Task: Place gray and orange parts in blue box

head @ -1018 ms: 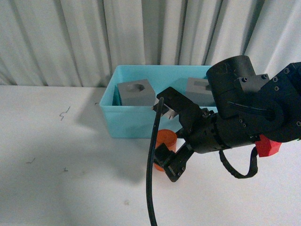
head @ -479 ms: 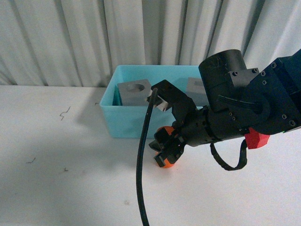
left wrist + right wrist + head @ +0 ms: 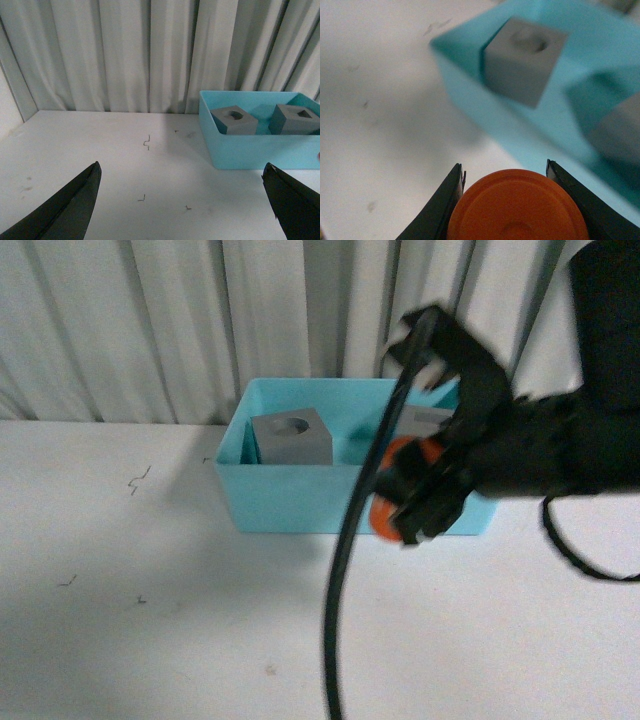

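The blue box (image 3: pixel 270 502) sits on the white table (image 3: pixel 150 620) close to the curtain (image 3: pixel 150 320) behind it, with wide bare tabletop in front and to the left. Inside it, the gray cube with the round hole (image 3: pixel 290 438) stands near the left wall, and the gray cube with the square hole (image 3: pixel 296 119) sits to its right, a gap of blue floor between them.

The right hand (image 3: pixel 412 490) reaches in from the right, blurred, raised off the table in front of the box's front wall near its rim. Its fingers (image 3: pixel 570 192) are clamped on the orange cylinder (image 3: pixel 517 207), one on each side. A black cable (image 3: pixel 345 570) loops down from the arm.

The left hand (image 3: pixel 182 210) hangs over bare table left of the box, its fingers (image 3: pixel 65 207) spread wide apart, holding nothing.
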Robot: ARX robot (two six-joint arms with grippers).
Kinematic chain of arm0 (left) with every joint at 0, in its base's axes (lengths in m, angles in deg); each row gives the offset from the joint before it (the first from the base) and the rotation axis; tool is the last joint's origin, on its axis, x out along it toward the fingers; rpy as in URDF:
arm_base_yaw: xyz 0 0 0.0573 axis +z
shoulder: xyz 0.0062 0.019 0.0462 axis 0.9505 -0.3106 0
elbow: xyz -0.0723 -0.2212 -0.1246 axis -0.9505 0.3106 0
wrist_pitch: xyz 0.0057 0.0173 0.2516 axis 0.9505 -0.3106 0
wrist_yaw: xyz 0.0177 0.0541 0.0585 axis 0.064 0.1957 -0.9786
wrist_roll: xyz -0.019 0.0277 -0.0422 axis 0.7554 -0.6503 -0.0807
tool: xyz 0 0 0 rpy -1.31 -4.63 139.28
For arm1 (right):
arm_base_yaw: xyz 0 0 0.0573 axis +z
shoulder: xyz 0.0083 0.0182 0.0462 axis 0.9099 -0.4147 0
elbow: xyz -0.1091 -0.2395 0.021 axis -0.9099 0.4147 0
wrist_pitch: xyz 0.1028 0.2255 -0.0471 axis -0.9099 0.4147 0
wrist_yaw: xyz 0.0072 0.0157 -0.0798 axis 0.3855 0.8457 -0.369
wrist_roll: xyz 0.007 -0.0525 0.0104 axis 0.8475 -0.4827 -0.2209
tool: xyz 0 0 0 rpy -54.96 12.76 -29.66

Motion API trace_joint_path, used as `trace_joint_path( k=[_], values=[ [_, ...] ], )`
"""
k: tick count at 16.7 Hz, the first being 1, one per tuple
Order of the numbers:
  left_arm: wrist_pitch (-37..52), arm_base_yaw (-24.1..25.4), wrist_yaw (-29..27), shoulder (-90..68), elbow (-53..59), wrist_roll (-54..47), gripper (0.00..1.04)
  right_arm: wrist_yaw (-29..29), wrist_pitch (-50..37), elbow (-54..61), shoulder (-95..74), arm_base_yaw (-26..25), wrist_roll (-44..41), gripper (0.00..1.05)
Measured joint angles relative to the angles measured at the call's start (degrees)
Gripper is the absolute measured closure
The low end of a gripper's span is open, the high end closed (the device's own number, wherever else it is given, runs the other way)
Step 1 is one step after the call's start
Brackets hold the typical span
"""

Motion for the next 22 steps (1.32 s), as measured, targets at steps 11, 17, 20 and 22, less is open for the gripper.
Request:
trace_joint_path(
  k=[11, 17, 20, 22],
  values=[
    [0.0, 0.0, 0.0, 0.0, 0.0, 0.0, 0.07, -15.9, -7.2, -27.0, -15.5, -5.0, 10.0, 0.58],
    [0.0, 0.0, 0.0, 0.0, 0.0, 0.0, 0.07, -16.8, -4.6, -40.3, -26.9, -1.5, 15.1, 0.58],
    [0.0, 0.0, 0.0, 0.0, 0.0, 0.0, 0.07, -16.5, -3.3, -43.0, -30.5, -0.3, 17.7, 0.58],
    [0.0, 0.0, 0.0, 0.0, 0.0, 0.0, 0.07, -16.6, -3.2, -44.0, -31.9, -0.2, 19.7, 0.58]
  ],
)
